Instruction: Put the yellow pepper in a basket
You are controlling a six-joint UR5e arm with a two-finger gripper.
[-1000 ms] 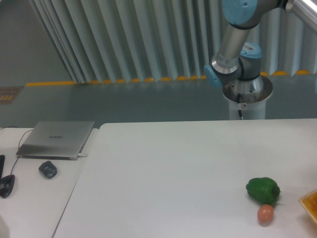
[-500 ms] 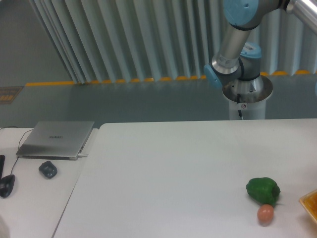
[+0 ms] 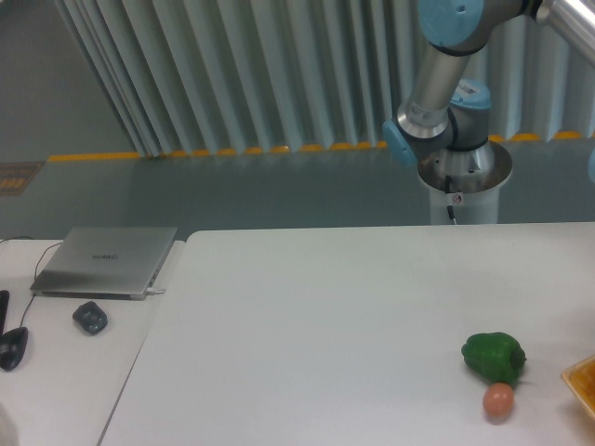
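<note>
Yellow is showing nowhere except the basket (image 3: 581, 384) corner at lower right and the floor stripe at the back — pepper and gripper fingers are sitting out of frame, so progress is unjudgeable.

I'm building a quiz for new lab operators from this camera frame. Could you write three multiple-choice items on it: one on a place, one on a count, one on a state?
1. Where does the small reddish-orange round item lie?
A. Just in front of the glossy green pepper, nearer the camera
B. On the closed silver laptop
C. Inside the orange-yellow basket with a pale rim

2. How many green peppers are on the white table?
A. None
B. One
C. Three

3. What state is the laptop in?
A. Open, screen lit
B. Closed, lying flat
C. Standing on edge

Answers: 1 A, since the round item sits just below the green pepper in the view; 2 B, only one green pepper shows; 3 B, the lid is shut and flat. The yellow pepper and the claw are out of view.
</note>
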